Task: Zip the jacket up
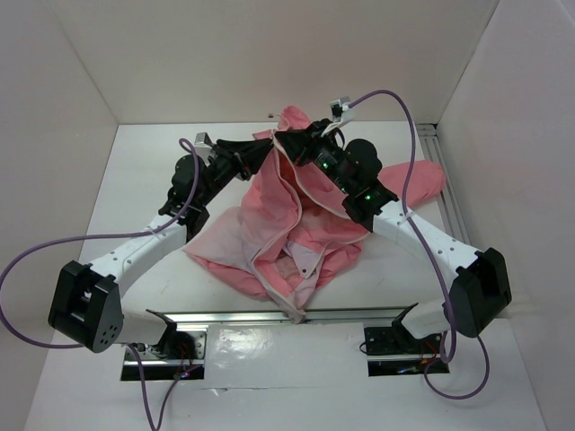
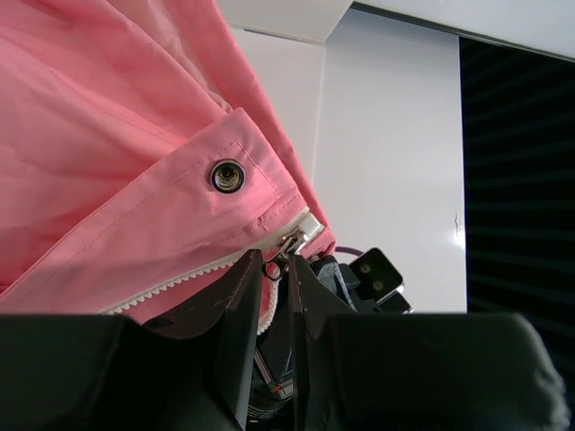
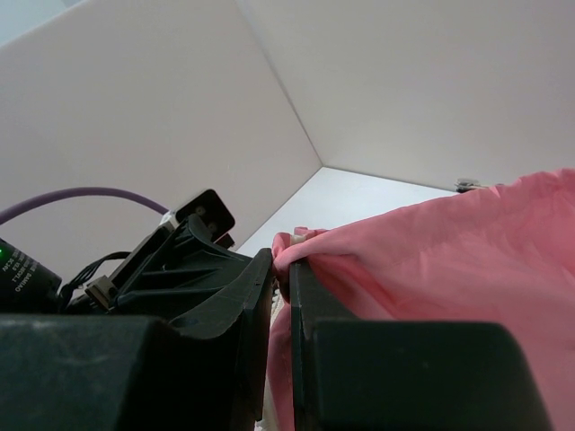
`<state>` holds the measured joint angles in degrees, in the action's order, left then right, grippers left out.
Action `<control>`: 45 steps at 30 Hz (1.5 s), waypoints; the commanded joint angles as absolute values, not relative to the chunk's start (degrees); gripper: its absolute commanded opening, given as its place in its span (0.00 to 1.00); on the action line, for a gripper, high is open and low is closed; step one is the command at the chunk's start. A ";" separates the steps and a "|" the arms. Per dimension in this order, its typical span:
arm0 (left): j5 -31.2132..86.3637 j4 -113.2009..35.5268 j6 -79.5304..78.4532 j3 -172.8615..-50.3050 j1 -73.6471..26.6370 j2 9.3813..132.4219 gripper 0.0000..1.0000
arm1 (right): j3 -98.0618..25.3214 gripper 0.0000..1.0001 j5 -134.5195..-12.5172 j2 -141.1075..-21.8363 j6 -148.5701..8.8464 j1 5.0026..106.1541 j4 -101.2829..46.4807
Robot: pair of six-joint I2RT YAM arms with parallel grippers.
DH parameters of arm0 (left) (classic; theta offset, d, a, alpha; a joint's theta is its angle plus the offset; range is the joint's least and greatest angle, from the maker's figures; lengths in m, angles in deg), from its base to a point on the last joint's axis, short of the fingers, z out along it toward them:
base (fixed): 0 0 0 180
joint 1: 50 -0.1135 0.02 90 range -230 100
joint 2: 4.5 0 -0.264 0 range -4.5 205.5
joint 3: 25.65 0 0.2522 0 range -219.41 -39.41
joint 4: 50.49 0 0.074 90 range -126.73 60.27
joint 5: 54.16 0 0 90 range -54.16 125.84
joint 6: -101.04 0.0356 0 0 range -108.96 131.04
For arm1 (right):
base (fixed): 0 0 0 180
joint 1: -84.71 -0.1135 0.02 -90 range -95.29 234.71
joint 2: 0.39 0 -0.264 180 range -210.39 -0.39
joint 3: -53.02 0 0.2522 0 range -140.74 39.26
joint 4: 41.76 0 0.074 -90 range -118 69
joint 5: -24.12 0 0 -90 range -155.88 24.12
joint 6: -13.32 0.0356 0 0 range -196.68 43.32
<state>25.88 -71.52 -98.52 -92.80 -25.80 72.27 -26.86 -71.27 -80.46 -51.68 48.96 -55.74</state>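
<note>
item: jacket (image 1: 269,233), being held crumpled mid-table (image 1: 135,189) | left hand (image 2: 274,274): narrow at zipper pull (image 2: 286,244), grip cannot be told | right hand (image 3: 281,269): pink edge being pinched | advice: pull to be seated fully, fabric tautened, before sliding

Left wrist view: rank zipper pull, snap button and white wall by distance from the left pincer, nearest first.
1. zipper pull: at the tips of the left pincer.
2. snap button: up-left, on the jacket flap.
3. white wall: far behind, right of the fabric.
</note>
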 commanded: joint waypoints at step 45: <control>26.78 -81.13 -103.92 -90.13 -25.57 72.40 0.00 | -31.93 0.00 -71.86 -80.64 -53.29 47.88 -57.00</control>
